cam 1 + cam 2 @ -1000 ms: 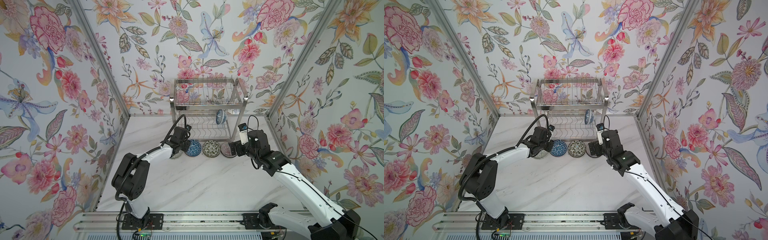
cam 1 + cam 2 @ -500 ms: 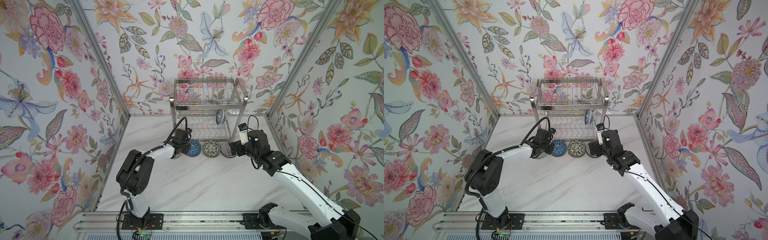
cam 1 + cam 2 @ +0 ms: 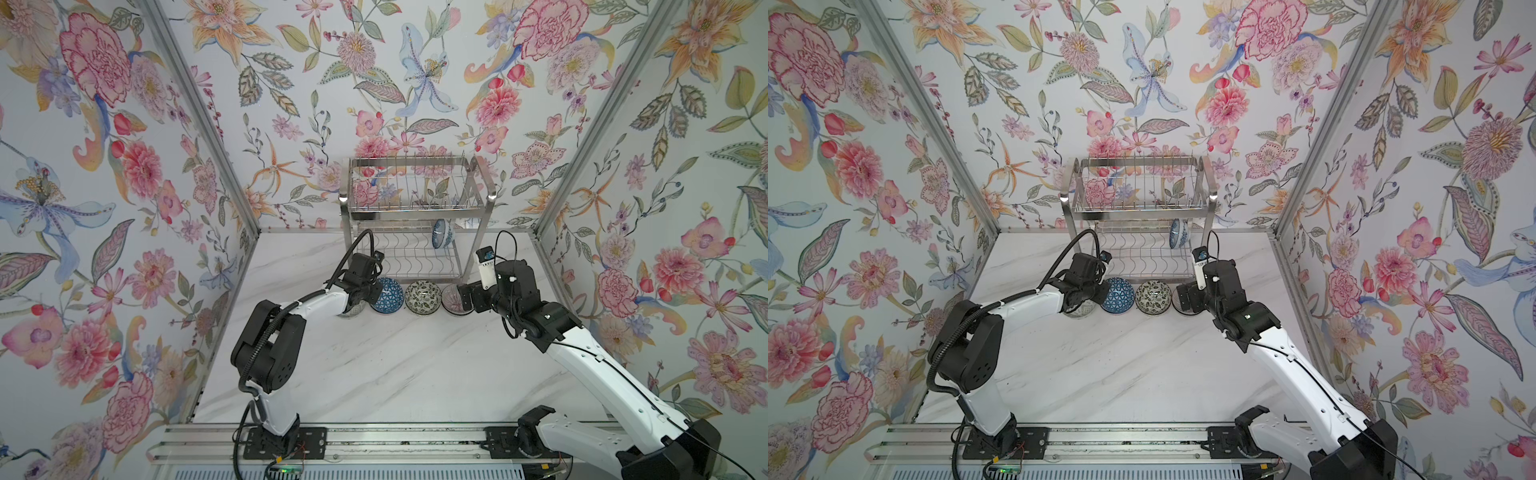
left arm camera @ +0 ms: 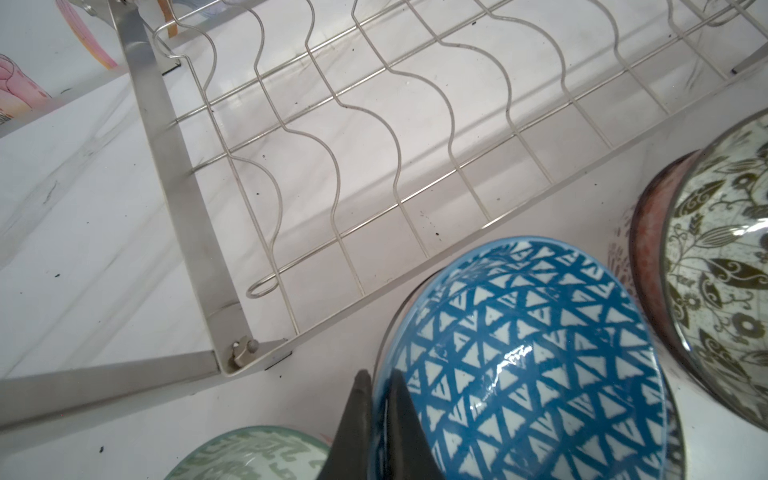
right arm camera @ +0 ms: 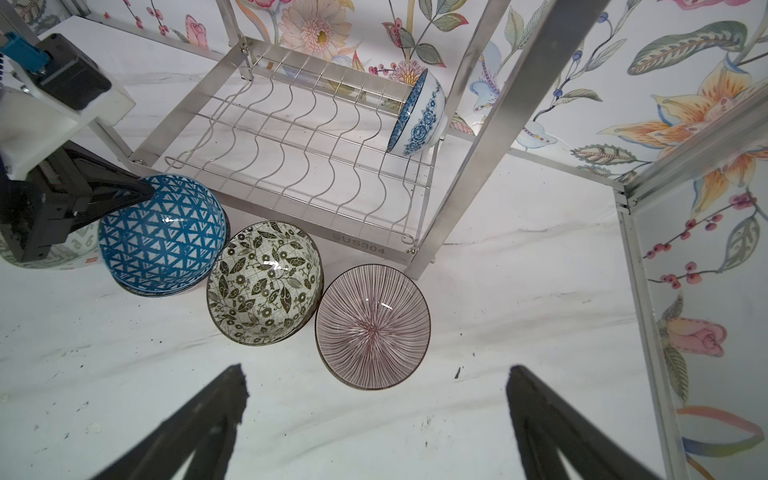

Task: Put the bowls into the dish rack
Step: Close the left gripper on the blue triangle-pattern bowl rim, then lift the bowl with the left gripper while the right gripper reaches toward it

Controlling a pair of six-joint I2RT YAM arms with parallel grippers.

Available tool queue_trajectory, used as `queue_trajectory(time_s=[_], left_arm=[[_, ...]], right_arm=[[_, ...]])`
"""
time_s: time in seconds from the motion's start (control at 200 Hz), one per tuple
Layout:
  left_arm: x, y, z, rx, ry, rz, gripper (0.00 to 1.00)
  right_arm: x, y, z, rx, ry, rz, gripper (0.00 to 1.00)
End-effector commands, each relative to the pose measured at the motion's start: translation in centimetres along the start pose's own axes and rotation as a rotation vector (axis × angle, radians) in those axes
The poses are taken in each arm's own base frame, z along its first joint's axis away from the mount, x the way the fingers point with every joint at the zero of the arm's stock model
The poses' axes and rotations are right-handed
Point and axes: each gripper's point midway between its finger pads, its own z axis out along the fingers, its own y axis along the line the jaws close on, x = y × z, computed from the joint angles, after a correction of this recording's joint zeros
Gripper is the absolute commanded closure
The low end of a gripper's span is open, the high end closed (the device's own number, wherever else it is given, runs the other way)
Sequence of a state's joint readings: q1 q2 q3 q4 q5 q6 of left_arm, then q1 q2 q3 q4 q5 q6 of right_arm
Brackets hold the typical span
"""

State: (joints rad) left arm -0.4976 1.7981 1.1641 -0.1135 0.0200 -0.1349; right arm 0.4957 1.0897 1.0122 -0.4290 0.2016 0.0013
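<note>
Bowl (image 4: 528, 374) rim between fingers (image 4: 358, 419), wrist view

The white, grey-veined counter (image 3: 374, 365) lies under the left hand (image 4: 379, 376) and the right hand (image 5: 376, 370), with small dark specks (image 5: 457, 372) just beside the right one. Floral wallpaper (image 3: 124, 166) rises beyond and either side of both hands, joined by slanting aluminium posts (image 3: 596, 124). A metal rail (image 3: 374, 444) runs well behind them.

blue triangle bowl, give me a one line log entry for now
left gripper: shut on blue triangle bowl rim | right gripper: open, empty | dish rack: blue floral bowl, lower shelf
</note>
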Motion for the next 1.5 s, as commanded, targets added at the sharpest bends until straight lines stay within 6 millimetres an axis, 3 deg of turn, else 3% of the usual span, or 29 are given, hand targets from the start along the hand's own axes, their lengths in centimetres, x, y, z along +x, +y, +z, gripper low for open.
queue_trajectory(time_s=[0.0, 0.135, 0.36, 0.601, 0.636, 0.881, 0.991, 1.166, 1.496], left_arm=[[-0.3, 0.7, -0.8, -0.027, 0.009, 0.004, 1.0], [-1.5, 0.9, -1.8, -0.03, -0.029, -0.003, 1.0], [-5.8, 1.3, -4.9, -0.03, -0.149, -0.008, 1.0], [-8.8, 0.6, -9.0, 0.028, -0.302, -0.056, 1.0], [-9.6, 0.6, -10.8, 0.033, -0.351, -0.064, 1.0], [-10.7, -1.4, -14.5, 0.095, -0.504, -0.11, 1.0], [-10.5, -2.3, -15.4, 0.122, -0.534, -0.144, 1.0], [-9.9, -3.9, -16.7, 0.165, -0.559, -0.166, 1.0], [-8.8, -5.8, -19.8, 0.231, -0.611, -0.2, 1.0]], right_arm=[[-0.3, -0.4, -0.6, 0.012, -0.02, 0.015, 0.01], [-0.7, -0.3, -1.1, 0.002, -0.027, 0.021, 0.01], [-2.1, 0.4, -2.5, -0.037, -0.07, 0.054, 0.01], [-4.0, 4.5, -3.0, -0.128, -0.135, 0.09, 0.01], [-4.3, 5.8, -3.1, -0.158, -0.144, 0.088, 0.01], [-6.4, 11.6, -2.6, -0.309, -0.184, 0.145, 0.01], [-6.4, 13.2, -1.9, -0.337, -0.173, 0.175, 0.0], [-6.4, 14.3, -0.7, -0.343, -0.163, 0.258, 0.06], [-5.2, 14.6, 1.5, -0.298, -0.129, 0.357, 0.3]])
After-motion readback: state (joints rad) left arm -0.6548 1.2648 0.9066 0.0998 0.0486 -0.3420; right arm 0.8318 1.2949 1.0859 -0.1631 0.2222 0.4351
